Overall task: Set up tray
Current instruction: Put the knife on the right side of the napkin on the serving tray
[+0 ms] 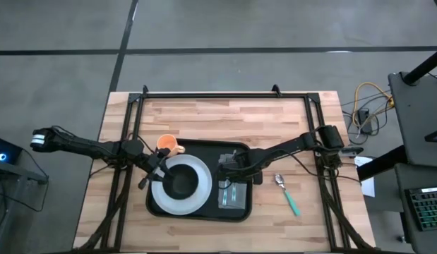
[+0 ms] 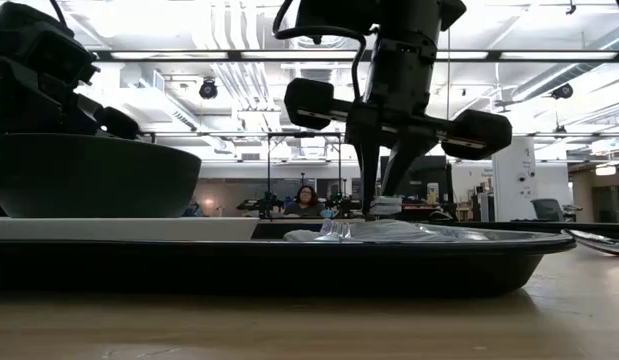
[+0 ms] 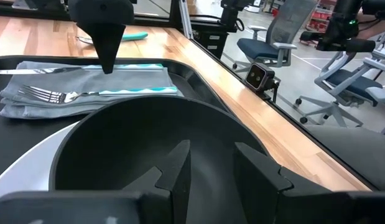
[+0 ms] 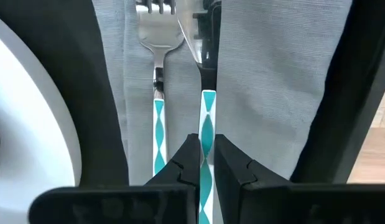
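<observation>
High view is showing the tray (image 1: 236,209) lying on the wooden counter (image 1: 204,120), under both sets of jaws. The left gripper (image 1: 160,169) is reaching over a dark bowl (image 1: 181,183) sitting on a white plate (image 1: 200,194); an orange cup (image 1: 168,144) is standing just behind it. The right gripper (image 1: 229,169) is hanging over a grey napkin (image 1: 232,196), with a spoon (image 1: 287,193) lying on the counter off to its outer side.

Low view is showing the right gripper (image 2: 387,200) pointing straight down at the napkin (image 2: 389,233).

Left wrist view is showing the left jaws part open over the bowl.

Right wrist view is showing the right jaws pinching shut on a knife (image 4: 206,118), which is lying beside a fork (image 4: 158,74).
</observation>
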### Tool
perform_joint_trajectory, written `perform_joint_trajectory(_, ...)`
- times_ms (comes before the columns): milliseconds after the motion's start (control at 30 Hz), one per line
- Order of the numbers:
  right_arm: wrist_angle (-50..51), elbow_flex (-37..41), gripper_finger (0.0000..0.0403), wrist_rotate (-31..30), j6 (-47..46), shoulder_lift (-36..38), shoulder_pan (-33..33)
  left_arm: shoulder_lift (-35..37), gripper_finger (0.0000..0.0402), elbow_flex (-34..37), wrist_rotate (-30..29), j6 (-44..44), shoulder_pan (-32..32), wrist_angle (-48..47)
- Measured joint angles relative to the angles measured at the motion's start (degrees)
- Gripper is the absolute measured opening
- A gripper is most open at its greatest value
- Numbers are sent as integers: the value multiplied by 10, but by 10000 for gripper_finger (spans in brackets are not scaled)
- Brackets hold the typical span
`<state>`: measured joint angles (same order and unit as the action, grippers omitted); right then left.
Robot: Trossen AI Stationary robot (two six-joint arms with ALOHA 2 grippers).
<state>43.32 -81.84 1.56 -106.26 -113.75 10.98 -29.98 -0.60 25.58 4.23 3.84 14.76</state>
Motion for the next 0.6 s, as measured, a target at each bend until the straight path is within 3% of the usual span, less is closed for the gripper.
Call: perform_joint_trajectory(600, 14, 13, 13, 0, -17, 1, 15, 0, 99, 0, 0, 0, 0, 0)
